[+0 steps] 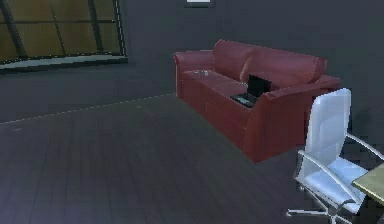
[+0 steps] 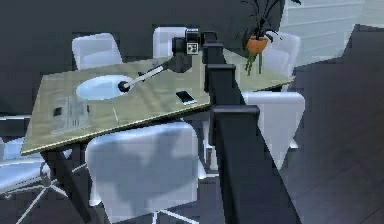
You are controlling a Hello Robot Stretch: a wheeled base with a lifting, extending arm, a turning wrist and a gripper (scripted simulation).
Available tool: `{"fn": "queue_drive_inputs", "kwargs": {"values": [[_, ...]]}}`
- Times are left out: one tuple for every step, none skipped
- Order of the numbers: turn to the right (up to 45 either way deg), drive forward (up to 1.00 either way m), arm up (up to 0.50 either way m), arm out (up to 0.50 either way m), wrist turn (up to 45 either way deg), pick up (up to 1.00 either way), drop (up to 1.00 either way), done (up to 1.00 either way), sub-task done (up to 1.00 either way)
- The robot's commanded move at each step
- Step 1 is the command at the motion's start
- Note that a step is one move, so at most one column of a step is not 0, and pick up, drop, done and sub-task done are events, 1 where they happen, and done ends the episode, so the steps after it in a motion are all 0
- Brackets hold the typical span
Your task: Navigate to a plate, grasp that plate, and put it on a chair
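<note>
White plate (image 2: 95, 90) flat on counter (image 2: 140, 110), toward its 10 o'clock. Our tool (image 2: 127, 85) near plate's 3 o'clock rim; we cannot tell if it holds anything. We judge plate stiff, slick, breakable: grip rim.

Surface (image 2: 150, 112) ringed by chairs (image 2: 145, 165); sofa (image 1: 215, 68) ahead.
In the arm side view a plate (image 2: 98, 88) lies on the surface's left part, the claw (image 2: 127, 86) just to its right, a phone (image 2: 186, 97) farther right, and a potted plant (image 2: 258, 40) at the far right corner. In the forward view a laptop (image 1: 253, 90) sits on the sofa, with a chair (image 1: 325, 145) before it at the right.
</note>
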Motion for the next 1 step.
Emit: {"fn": "queue_drive_inputs", "kwargs": {"values": [[0.0, 0.0, -0.34, 0.0, 0.0, 0.0, 0.0, 0.0, 0.0]]}}
